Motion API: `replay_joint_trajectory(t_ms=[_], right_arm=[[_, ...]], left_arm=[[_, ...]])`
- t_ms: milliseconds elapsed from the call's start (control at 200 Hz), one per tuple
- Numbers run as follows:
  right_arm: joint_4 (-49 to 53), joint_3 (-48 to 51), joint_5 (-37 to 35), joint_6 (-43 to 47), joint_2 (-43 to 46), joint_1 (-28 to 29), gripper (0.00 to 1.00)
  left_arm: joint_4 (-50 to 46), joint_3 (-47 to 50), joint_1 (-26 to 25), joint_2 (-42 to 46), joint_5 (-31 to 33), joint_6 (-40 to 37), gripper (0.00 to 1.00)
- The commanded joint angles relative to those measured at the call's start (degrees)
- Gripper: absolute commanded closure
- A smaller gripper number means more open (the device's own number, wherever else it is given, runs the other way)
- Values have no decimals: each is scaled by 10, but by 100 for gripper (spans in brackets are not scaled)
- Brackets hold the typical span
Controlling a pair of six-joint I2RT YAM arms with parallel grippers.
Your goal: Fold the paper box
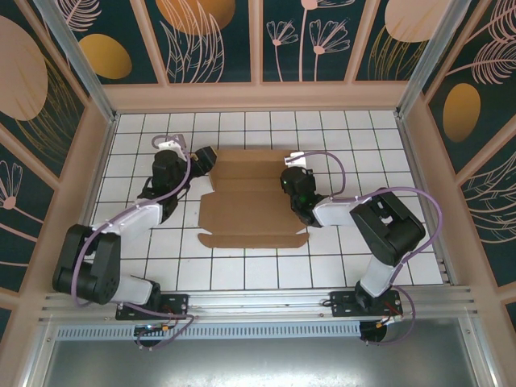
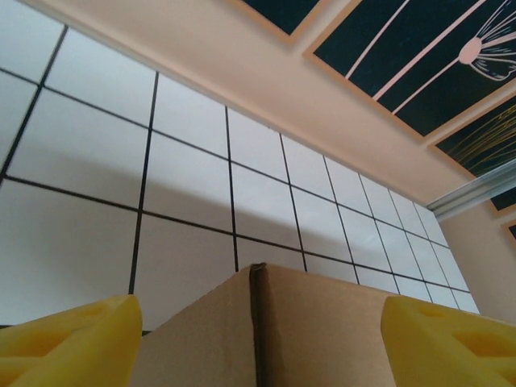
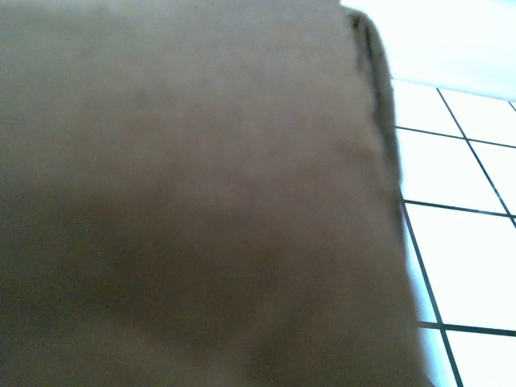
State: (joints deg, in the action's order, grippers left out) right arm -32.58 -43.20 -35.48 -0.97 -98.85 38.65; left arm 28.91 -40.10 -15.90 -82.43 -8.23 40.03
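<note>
The paper box (image 1: 250,201), a plain brown cardboard box partly folded up with walls standing, lies open at the middle of the white tiled table (image 1: 242,270), its long sides running from 9 to 3 o'clock in the overhead view. The left gripper (image 1: 208,158) sits at the box's 10 o'clock corner, on the far left. In its wrist camera the two yellow fingers (image 2: 72,343) stand spread wide at 7 and 5 o'clock of the frame. A raised piece of the brown cardboard (image 2: 306,322) rises between them, marked by a dark vertical slit or crease, with white tiles and the pale back wall at 12 o'clock beyond it. Whether either finger touches the cardboard cannot be told. The right gripper (image 1: 292,179) rests at the box's right edge, between 2 and 3 o'clock of the box, with its fingers pressed together. Whether a cardboard edge is pinched between them cannot be told. Its wrist camera looks at a blurred brown cardboard surface (image 3: 185,201) very close up, with tiles showing at 3 o'clock.
</note>
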Motion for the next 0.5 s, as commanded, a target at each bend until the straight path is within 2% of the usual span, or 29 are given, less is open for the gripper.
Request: replay_joint_trajectory(t_ms=[0,170,340,405,495], right_arm=[[17,3,-7,1,-13,-4,95],[18,5,0,-6,-20,-4,95],[20,11,19,-15,-14,-5,92],[20,13,43,-12,-2,-7,84],[19,17,71,-13,26,-7,61]], left_arm=[[64,15,5,-20,-19,28,25],[116,62,10,-59,-25,57,33],[113,78,10,-86,-22,67,42],[99,75,10,-84,-15,60,43],[64,58,10,-79,-5,45,44]])
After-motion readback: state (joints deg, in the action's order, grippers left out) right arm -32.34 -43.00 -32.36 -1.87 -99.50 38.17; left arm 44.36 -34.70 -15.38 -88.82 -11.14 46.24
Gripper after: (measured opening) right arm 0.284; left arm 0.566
